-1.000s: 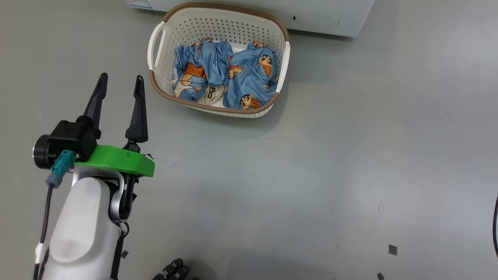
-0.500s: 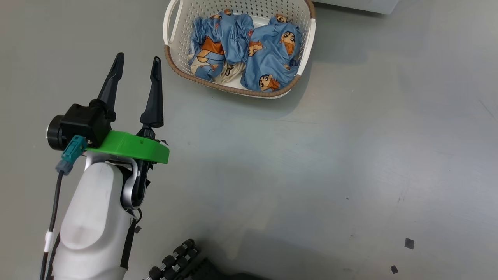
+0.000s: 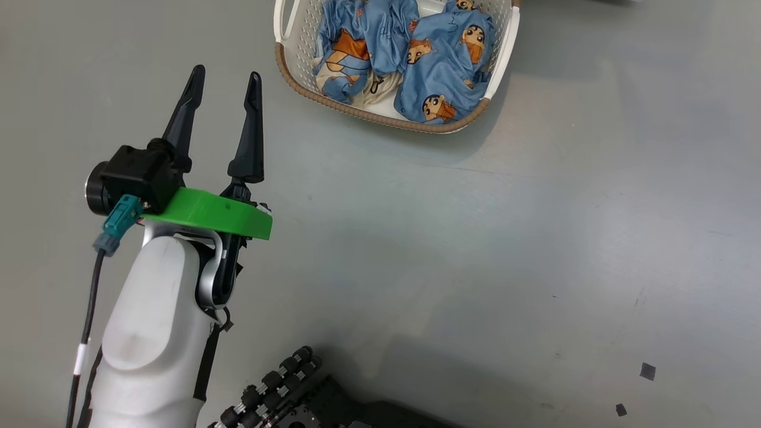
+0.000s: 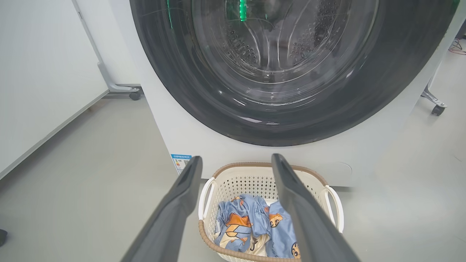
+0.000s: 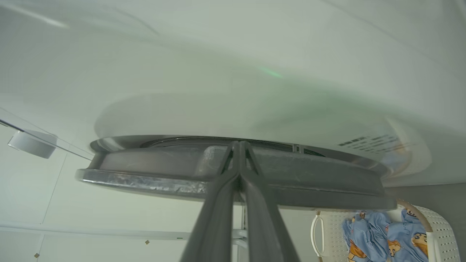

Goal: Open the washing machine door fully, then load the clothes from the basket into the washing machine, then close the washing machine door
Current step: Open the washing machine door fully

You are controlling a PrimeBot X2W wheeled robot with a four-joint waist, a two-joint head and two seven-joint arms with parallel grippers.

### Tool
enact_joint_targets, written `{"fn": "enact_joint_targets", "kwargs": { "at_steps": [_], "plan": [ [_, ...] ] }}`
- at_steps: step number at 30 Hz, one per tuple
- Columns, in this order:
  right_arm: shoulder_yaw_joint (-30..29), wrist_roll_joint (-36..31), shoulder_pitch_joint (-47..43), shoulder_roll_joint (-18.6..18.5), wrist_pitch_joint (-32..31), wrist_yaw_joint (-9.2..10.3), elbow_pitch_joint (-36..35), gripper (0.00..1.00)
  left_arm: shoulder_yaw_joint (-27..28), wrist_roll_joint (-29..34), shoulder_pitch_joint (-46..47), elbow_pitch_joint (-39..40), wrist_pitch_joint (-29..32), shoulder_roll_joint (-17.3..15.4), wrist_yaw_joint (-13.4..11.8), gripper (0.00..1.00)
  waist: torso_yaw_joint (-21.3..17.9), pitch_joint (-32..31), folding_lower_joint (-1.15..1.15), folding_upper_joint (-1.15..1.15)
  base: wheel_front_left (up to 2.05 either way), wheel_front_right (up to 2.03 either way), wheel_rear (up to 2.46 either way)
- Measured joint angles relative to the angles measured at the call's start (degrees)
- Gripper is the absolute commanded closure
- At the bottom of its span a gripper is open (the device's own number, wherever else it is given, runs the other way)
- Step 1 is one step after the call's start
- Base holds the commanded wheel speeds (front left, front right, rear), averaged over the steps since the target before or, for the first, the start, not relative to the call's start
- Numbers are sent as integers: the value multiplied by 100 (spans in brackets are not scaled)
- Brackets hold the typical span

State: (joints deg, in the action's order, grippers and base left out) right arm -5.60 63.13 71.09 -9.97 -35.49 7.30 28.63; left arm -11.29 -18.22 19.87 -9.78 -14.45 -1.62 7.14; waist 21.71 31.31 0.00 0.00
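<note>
Nothing legible anywhere, far as I can see. Closest thing: small blue-and-white sticker on the washing machine front, low down at one corner in the left wrist view. It has fine print lines, way too tiny to read. Right wrist view: a few rows of dark print on the pale surface beside the washing machine door, blurred, can't make out a single char.

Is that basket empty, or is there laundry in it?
Not empty. Crumpled blue clothes lie inside the basket, covering most of its floor.
</note>
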Motion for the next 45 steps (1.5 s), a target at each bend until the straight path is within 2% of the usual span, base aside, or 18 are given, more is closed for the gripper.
{"fn": "enact_joint_targets", "kwargs": {
  "at_steps": [28,45],
  "plan": [
    [-18,-353,327,115,126,0,495,100,-69,-258,125,-48,0,37,0,0,229,236,0,0,0,0,0],
    [-1,-134,259,-10,-565,40,611,100,-70,-300,131,-70,0,43,0,0,232,122,0,0,0,0,0]
  ]
}}
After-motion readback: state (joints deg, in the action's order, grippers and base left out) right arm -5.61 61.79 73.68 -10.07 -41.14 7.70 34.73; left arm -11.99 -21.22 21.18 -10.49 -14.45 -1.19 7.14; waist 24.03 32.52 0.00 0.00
